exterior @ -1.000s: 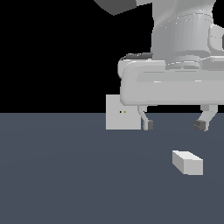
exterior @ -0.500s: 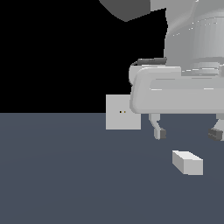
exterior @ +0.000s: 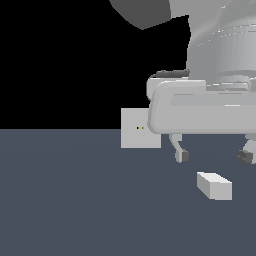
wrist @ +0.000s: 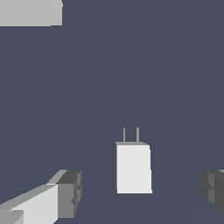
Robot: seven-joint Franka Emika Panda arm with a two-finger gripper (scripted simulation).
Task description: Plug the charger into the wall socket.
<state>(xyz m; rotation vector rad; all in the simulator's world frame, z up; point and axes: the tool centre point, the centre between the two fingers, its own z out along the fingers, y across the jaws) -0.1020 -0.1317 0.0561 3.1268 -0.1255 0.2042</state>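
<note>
The charger (exterior: 214, 185) is a small light grey block lying flat on the dark floor. In the wrist view the charger (wrist: 134, 168) shows two thin prongs sticking out of one end. The wall socket (exterior: 136, 128) is an upright grey square plate with two tiny holes, standing behind and toward the exterior view's left; a corner of the wall socket (wrist: 30, 12) appears in the wrist view. My gripper (exterior: 213, 156) hovers open just above the charger, its dark fingertips (exterior: 183, 156) spread wide on either side. Nothing is held.
The dark grey floor (exterior: 75, 200) stretches across the lower half of the exterior view, with black background above it. The large arm body (exterior: 210, 100) covers the socket's right edge.
The gripper has travelled toward the exterior view's right and come lower, from near the socket to above the charger. The charger and socket have not moved.
</note>
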